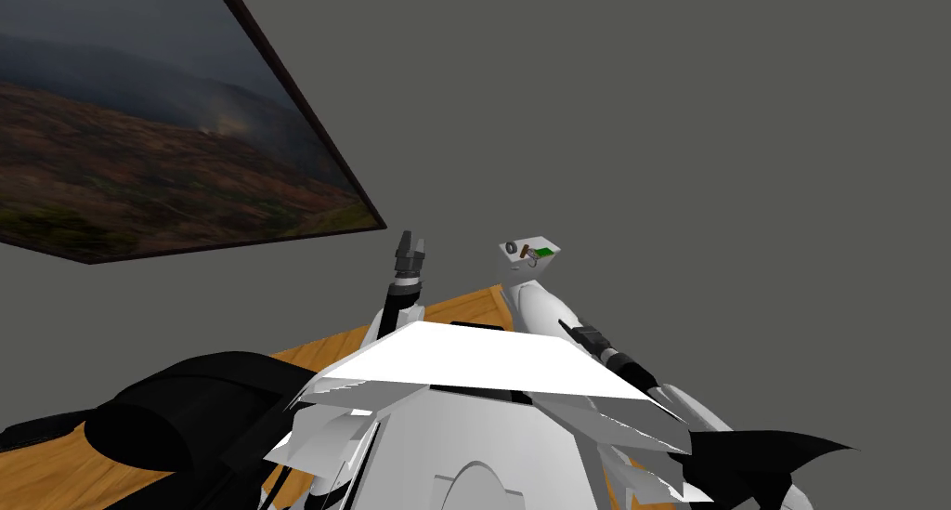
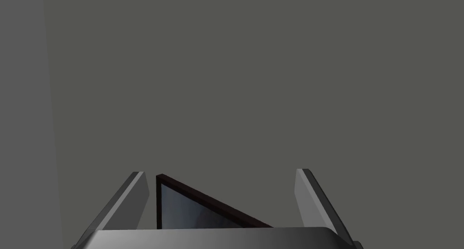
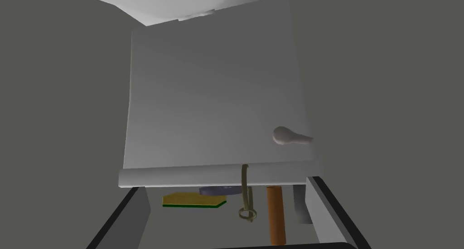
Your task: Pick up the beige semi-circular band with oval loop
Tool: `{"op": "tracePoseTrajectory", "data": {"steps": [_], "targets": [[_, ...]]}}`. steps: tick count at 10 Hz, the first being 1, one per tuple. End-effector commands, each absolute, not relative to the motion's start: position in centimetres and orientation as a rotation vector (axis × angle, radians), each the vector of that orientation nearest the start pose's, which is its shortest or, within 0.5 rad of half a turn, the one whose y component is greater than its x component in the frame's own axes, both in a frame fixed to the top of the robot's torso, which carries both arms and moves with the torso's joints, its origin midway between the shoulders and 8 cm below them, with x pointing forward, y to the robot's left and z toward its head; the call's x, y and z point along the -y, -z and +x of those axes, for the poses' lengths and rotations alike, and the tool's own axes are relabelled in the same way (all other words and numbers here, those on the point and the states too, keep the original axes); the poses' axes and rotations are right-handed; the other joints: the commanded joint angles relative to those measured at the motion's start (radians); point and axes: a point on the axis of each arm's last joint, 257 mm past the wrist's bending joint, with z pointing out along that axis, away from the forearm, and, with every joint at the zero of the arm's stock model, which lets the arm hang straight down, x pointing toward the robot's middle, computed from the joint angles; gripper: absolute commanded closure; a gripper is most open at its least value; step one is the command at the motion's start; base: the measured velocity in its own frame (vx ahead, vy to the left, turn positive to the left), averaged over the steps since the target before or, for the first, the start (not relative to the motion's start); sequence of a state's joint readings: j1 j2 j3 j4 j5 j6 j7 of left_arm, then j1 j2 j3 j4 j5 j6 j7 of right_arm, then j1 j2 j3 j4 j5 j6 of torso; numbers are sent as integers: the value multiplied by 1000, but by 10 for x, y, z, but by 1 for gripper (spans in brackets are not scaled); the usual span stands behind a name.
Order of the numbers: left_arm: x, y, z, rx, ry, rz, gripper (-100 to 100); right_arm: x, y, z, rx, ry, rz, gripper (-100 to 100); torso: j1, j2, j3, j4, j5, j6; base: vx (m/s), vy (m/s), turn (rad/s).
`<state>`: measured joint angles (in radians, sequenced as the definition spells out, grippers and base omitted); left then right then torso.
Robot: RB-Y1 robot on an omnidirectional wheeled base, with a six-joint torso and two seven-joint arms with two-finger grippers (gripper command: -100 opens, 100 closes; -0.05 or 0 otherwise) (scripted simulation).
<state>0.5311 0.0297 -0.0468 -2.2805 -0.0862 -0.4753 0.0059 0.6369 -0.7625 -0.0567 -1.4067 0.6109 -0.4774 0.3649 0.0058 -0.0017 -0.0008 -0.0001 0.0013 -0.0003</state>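
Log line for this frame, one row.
right gripper open, aimed at beige band on white cabinet | band ungrasped | left gripper open, raised

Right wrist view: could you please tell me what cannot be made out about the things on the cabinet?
- Grey piece: partly behind the right gripper's finger; shape unclear.
- Dark disc: partly hidden by the white cabinet's edge.
- Beige band: in the head view, too small to show its shape.
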Motion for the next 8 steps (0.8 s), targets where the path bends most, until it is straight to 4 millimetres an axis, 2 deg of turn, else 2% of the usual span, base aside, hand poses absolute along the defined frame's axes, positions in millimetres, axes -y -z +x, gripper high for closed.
{"op": "tracePoseTrajectory", "data": {"steps": [1, 2, 4, 5, 6, 7, 8], "targets": [[-255, -8, 349, -724, 1279, -632, 0, 509, 404, 236, -2194, 19, -219, -100, 0, 0, 0, 0, 0, 0, 28, 78, 64], [-255, -8, 349, -724, 1279, -632, 0, 509, 404, 236, -2194, 19, -220, -100, 0, 0, 0, 0, 0, 0, 25, 52, 31], [-255, -8, 349, -724, 1279, -632, 0, 552, 409, 213, -2275, 137, -300, -100, -1, -1, 0, 0, 0, 0, 47, 84, 97], [-255, -8, 349, -724, 1279, -632, 0, 556, 407, 214, -2277, 144, -314, -100, 1, -2, -1, 0, 0, 0, 59, 78, 33], [-255, -8, 349, -724, 1279, -632, 0, 576, 406, 204, -2310, 201, -351, -100, 0, -2, -1, 0, 0, 0, 59, 83, 84], [-255, -8, 349, -724, 1279, -632, 0, 578, 404, 205, -2311, 206, -361, -100, 0, -2, -1, 0, 0, -1, 47, 68, 45], [-255, -8, 349, -724, 1279, -632, 0, 600, 400, 197, -2340, 267, -406, -100, 0, -2, -1, 0, 0, 0, 72, 77, 98]]}}
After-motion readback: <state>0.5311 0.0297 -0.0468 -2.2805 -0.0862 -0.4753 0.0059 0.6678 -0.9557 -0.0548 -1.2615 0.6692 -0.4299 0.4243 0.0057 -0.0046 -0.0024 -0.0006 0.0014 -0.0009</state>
